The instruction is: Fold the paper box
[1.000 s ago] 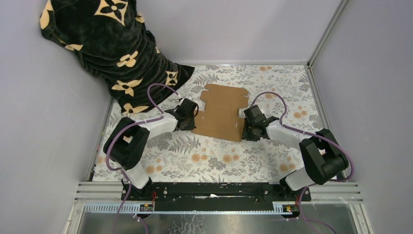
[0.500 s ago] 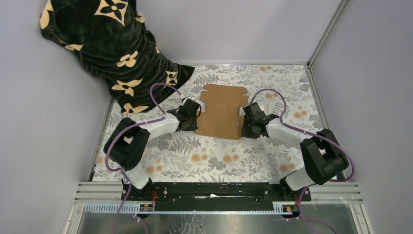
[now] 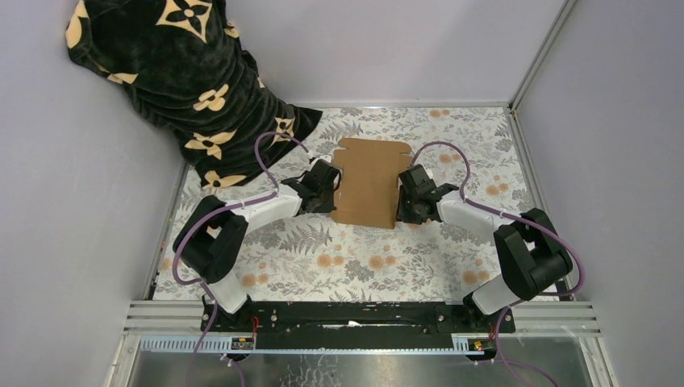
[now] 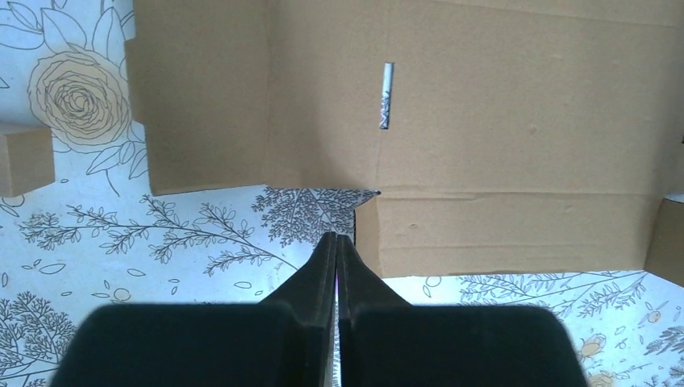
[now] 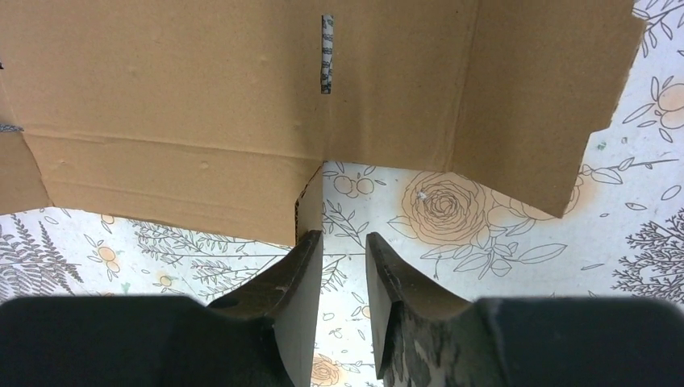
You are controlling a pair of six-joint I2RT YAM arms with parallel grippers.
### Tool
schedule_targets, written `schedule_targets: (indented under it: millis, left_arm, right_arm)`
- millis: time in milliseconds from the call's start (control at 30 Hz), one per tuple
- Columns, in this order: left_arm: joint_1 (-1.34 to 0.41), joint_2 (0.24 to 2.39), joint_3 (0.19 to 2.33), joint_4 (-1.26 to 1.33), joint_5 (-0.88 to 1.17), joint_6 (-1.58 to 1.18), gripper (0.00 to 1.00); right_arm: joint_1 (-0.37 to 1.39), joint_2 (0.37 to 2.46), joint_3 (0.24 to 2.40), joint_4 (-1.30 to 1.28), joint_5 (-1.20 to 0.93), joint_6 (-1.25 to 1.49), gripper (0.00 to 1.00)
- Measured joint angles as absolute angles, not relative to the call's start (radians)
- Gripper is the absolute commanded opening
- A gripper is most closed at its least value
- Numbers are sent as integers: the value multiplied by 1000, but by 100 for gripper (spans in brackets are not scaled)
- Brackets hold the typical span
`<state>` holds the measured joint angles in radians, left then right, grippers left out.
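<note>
Toward the far middle of the counter, on its flowered cloth, the paper box is lying as a mostly flat die-cut sheet of plain brown cardboard, with both arms closing in on it from either side. The left claw is sitting clenched, jaws pressed together with nothing between them, its tip nosing at the notch where a narrow side strip meets a flap. The right claw is standing partly released – cloth is showing through the gap, so it is grasping nothing – and its inner finger is resting just beside the corner of the matching strip on the other edge. Those side strips are looking slightly tipped up along their creases, though how far is hard to judge. A dark flower-patterned blanket is bunching in the far left corner, well apart from the work. The sheet is probably handling as light and fairly stiff: it is likely bending cleanly only at the scored lines and sliding easily over the cloth if pushed from one side alone. Nudging both long strips inward together – close to the creases, not at the loose corner flaps, which are liable to buckle – is looking like the safest hold, and the thin slits are marking where tabs should later be locking.
</note>
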<state>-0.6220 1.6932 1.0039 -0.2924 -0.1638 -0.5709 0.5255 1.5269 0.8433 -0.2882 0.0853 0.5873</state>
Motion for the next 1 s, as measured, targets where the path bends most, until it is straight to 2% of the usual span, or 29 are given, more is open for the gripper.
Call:
schedule_targets:
  millis: [1000]
  left_arm:
    - [-688,1794,1089,-314,-165,-574,1]
  right_arm:
    - [563,1629,940,-321,91,564,38]
